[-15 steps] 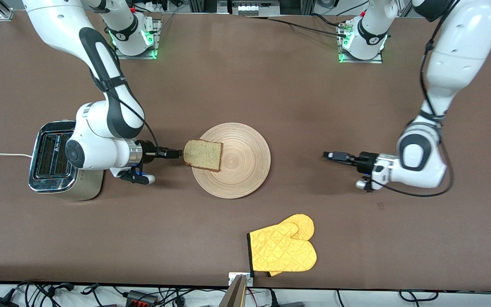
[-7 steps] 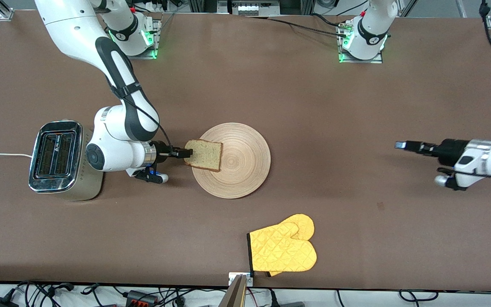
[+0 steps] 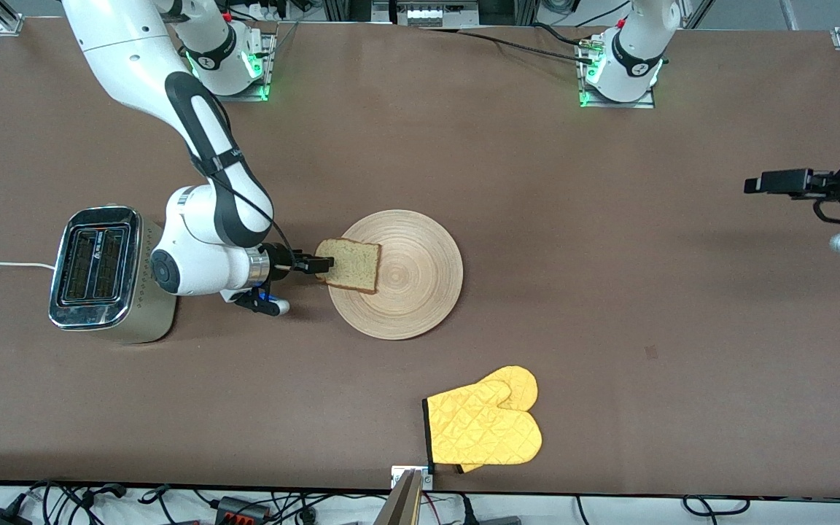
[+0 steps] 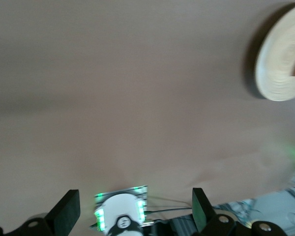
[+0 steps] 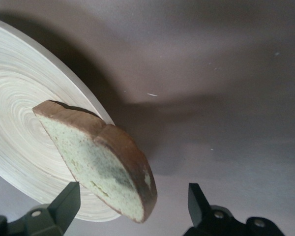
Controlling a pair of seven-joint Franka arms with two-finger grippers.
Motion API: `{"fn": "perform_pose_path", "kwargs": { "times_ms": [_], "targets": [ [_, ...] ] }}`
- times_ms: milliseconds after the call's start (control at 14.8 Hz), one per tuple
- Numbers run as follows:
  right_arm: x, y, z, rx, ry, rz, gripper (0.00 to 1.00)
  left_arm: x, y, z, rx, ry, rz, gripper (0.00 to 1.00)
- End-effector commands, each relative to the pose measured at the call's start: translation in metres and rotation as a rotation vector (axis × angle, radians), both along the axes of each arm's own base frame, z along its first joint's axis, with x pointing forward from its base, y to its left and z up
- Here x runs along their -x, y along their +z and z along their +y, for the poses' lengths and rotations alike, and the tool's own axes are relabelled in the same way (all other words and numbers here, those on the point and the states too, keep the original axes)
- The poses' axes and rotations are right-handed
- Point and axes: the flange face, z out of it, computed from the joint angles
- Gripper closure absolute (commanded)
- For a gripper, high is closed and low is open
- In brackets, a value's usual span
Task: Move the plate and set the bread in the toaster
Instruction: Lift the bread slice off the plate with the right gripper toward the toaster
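the oven mitt point(image 3: 484, 426) lies nearest the front camera, well apart from everything. farther back, the bread point(image 3: 348, 265) overhangs the plate point(image 3: 420, 306) rim toward the toaster point(image 3: 99, 273). the right gripper point(image 3: 324, 265) has closed in on that edge, fingers point(image 5: 64, 204) spread either side, not clamped. the left gripper point(image 3: 776, 181), jaws apart, has pulled away to its table end, leaving bare table beside the plate.

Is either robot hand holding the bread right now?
No, nothing is held. The right gripper is open around the bread's edge on the plate, not yet closed. The left gripper is open, holding nothing.
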Motion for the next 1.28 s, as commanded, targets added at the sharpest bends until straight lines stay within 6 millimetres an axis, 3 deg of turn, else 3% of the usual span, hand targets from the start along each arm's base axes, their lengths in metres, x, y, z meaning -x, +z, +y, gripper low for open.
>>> {"fn": "perform_pose_path", "kwargs": {
  "times_ms": [0, 135, 203, 338, 473, 541, 743, 878, 1216],
  "targets": [
    [-0.001, -0.009, 0.005, -0.014, -0.028, 0.012, 0.16, 0.01, 0.01, -0.045, -0.088, -0.045, -0.008, 0.0],
    [0.001, -0.009, 0.007, -0.017, -0.024, 0.018, 0.31, 0.038, 0.017, -0.083, -0.153, 0.024, -0.078, 0.0],
    [0.0, -0.008, 0.007, -0.025, -0.031, 0.022, 0.43, 0.06, 0.013, -0.092, -0.181, 0.046, -0.147, 0.0],
    [-0.002, -0.005, 0.004, -0.033, -0.04, 0.02, 0.68, 0.086, -0.006, -0.087, -0.194, 0.036, -0.205, 0.0],
    [-0.006, 0.002, 0.006, -0.042, -0.034, 0.011, 0.88, 0.086, -0.011, -0.076, -0.175, 0.018, -0.244, 0.0],
    [-0.008, 0.005, 0.005, -0.046, -0.033, 0.011, 0.96, 0.084, -0.011, -0.082, -0.17, 0.009, -0.262, 0.0],
    [-0.014, 0.02, 0.006, -0.06, -0.022, 0.003, 1.0, 0.089, -0.026, -0.082, -0.165, 0.014, -0.278, 0.0],
    [-0.021, 0.043, 0.004, -0.062, -0.008, 0.004, 1.0, 0.082, -0.026, -0.084, -0.161, 0.032, -0.324, 0.0],
    [-0.043, 0.148, -0.039, 0.077, 0.035, -0.048, 1.0, 0.084, -0.017, -0.097, -0.184, 0.098, -0.324, 0.0]
  ]
}}
